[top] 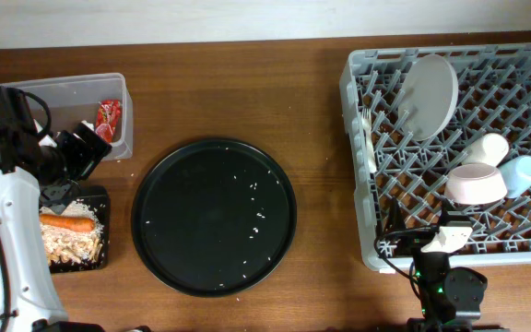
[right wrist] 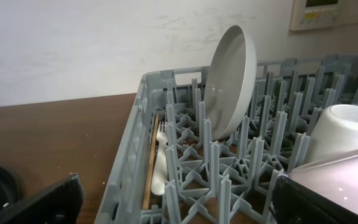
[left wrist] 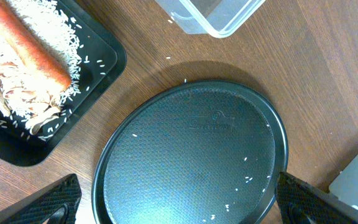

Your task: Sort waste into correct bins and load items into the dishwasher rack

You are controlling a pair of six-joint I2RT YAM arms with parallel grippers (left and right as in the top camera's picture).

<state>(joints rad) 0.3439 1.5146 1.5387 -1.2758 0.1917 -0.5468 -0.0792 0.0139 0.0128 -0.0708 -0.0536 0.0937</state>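
The clear tub [top: 81,97] holds the red wrapper [top: 109,118]. The flat black tray [top: 102,263] holds the carrot [top: 67,222] on pale crumbs; both show in the left wrist view, tray [left wrist: 112,59] and carrot [left wrist: 33,50]. My left gripper [top: 86,148] is open and empty between the two bins, above the wood [left wrist: 179,205]. The grey rack [top: 356,184] holds the plate [top: 430,95], bowl [top: 476,183], white cup [top: 489,148], blue cup [top: 524,173] and fork [top: 367,124]. My right gripper [top: 436,242] is open and empty at the rack's front edge [right wrist: 179,205].
The large round black tray [top: 214,217] lies mid-table with scattered rice grains; it also shows in the left wrist view [left wrist: 191,149]. The right wrist view shows the rack wall [right wrist: 132,143], the upright plate [right wrist: 232,81] and the fork [right wrist: 159,168].
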